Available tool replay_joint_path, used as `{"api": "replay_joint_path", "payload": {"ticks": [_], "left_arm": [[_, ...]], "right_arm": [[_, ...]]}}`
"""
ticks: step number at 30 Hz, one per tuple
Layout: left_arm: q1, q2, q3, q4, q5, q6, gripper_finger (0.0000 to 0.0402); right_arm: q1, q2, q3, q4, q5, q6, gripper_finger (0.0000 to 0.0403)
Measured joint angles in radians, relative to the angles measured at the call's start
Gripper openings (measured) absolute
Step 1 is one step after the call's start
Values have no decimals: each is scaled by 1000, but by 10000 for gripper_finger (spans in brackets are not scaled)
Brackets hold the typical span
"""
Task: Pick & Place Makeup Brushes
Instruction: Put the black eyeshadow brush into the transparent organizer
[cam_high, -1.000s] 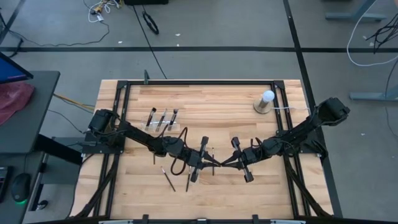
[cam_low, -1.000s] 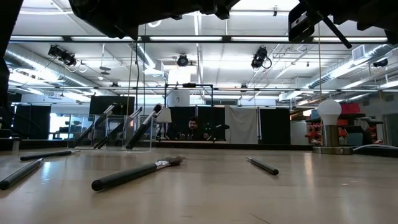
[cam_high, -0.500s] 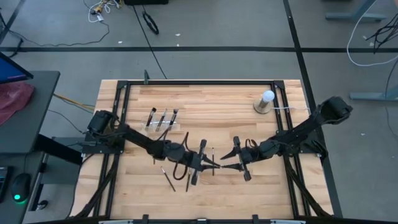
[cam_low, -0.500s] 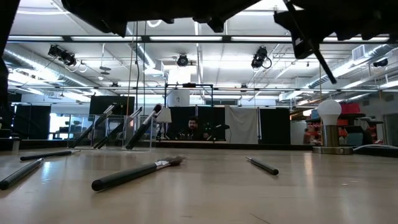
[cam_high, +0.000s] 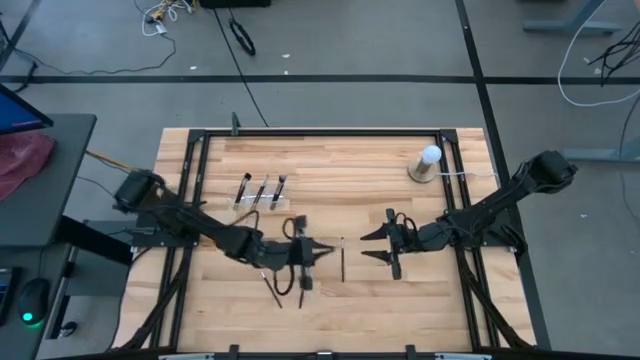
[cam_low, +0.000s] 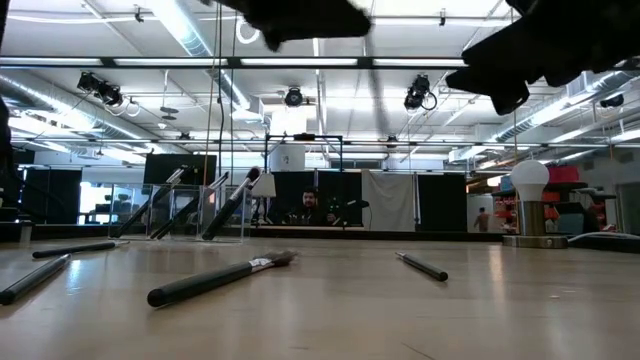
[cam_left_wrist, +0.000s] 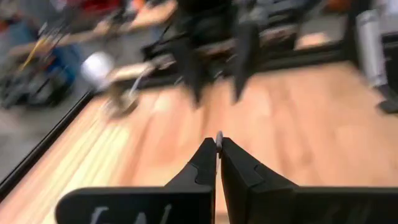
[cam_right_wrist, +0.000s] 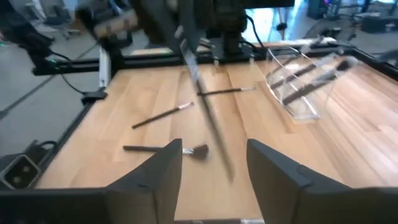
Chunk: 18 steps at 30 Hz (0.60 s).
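Note:
My left gripper (cam_high: 322, 250) is over the table's middle, shut on a thin dark makeup brush. Only a small silvery bit of the brush (cam_left_wrist: 219, 135) shows at the fingertips in the left wrist view. In the right wrist view it is a blurred dark stick (cam_right_wrist: 208, 118) slanting down from the left gripper. My right gripper (cam_high: 368, 245) faces it from the right, open and empty (cam_right_wrist: 211, 152). A clear holder (cam_high: 262, 192) at the back left has three brushes leaning in it. My left gripper pinches the brush between its two fingertips (cam_left_wrist: 210, 155), with a silvery part (cam_left_wrist: 219, 135) poking out past them. The fingers reach level from the table's left. The brush slants down from the hold toward my right gripper, clear of the table. Which end is held I cannot tell.
Loose brushes lie on the wood: one (cam_high: 342, 258) between the grippers, and two (cam_high: 270, 288) (cam_high: 302, 290) nearer the front. A white ball on a round base (cam_high: 428, 160) stands at the back right. A black frame (cam_high: 320, 132) edges the table.
The two grippers met at the table's middle with the slanting brush between them. My right gripper has opened and let go, staying near the table's middle. My left gripper has drawn back toward the left edge, keeping the brush.

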Motion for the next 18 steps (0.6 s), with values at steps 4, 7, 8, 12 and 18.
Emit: {"api": "replay_joint_path", "payload": {"ticks": [4, 7, 8, 12, 18], "left_arm": [[-3, -135, 0, -316, -118, -176, 14], [4, -224, 0, -553, -168, -314, 10], [8, -252, 0, -628, -174, -358, 8], [31, -350, 0, -846, -178, -507, 11], [74, -502, 0, -1085, -151, -651, 9]], "right_arm": [[0, 45, 0, 41, 22, 6, 173], [0, 87, 0, 90, 22, 3, 169], [0, 102, 0, 114, 22, 1, 168], [-10, 163, 0, 201, 22, -9, 166], [-29, 231, 0, 292, 22, -17, 167]]}}
